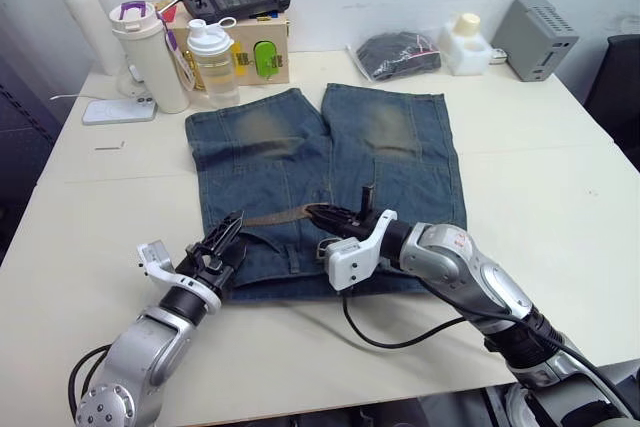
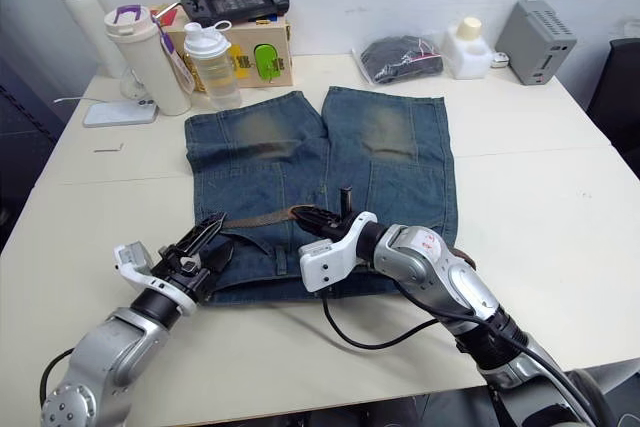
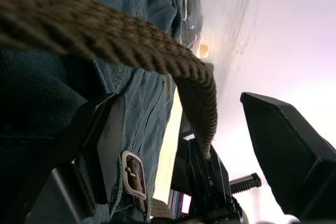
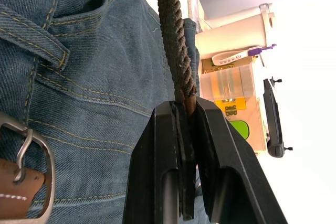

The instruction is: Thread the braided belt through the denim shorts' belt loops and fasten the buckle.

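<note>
Right wrist view: right gripper clamped on braided belt end over denim shorts waistband; buckle at 8 o'clock. Left gripper fingers apart, straddling belt.

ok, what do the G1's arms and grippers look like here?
Both arms have silver-grey metallic shells with black joints. The right gripper and left gripper each have two black fingers on a white wrist housing. A black cable loops from the right wrist; another shows by the left arm.
</note>
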